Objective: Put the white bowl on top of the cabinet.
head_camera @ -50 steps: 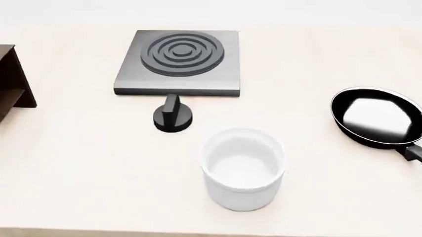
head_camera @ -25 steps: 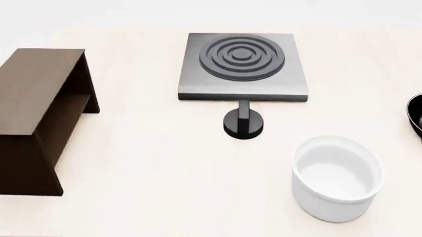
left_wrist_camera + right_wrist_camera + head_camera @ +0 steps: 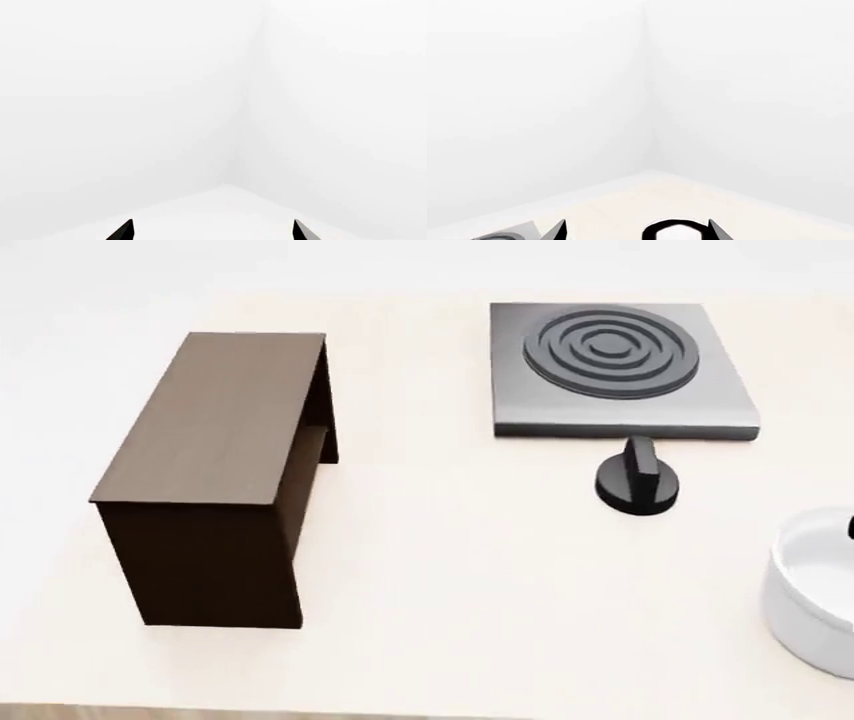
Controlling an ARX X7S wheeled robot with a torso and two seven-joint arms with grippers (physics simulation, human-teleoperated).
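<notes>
The white bowl (image 3: 814, 605) stands on the table at the right edge of the head view, partly cut off. The dark brown cabinet (image 3: 220, 470) stands on the table at the left, its flat top bare. Neither arm shows in the head view. My left gripper (image 3: 210, 231) is open and empty; only its two dark fingertips (image 3: 122, 231) show, pointing at a white room corner. My right gripper (image 3: 637, 231) is open and empty; between its fingertips (image 3: 556, 232) a black frying pan (image 3: 672, 232) shows far off on the table.
A grey square stove plate (image 3: 614, 370) with a ringed burner sits at the back right of the table. A black knob (image 3: 638, 480) stands in front of it. A corner of the stove plate (image 3: 504, 234) shows in the right wrist view.
The head view has swung left: the cabinet has come fully into sight, and the stove plate, knob and bowl have slid to the right. The pan has left the head view.
</notes>
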